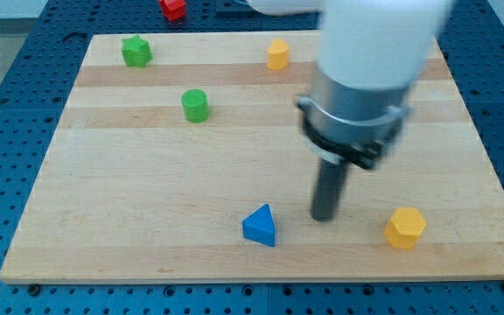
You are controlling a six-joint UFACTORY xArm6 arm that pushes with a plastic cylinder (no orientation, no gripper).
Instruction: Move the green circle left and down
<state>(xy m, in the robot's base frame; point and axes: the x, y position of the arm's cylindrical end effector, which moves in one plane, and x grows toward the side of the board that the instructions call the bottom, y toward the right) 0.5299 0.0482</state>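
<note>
The green circle [195,105], a short green cylinder, stands on the wooden board [147,201] in the upper left part of the view. My tip [324,217] is at the lower middle right of the board, far to the right of and below the green circle. The tip stands between a blue triangle [260,226] on its left and a yellow hexagon [405,227] on its right, touching neither.
A green star-shaped block [136,51] sits near the board's top left corner. A second yellow block [277,54] sits at the top middle. A red block [173,8] lies off the board on the blue perforated table [7,131]. The arm's wide white body [370,61] hides the board's upper right.
</note>
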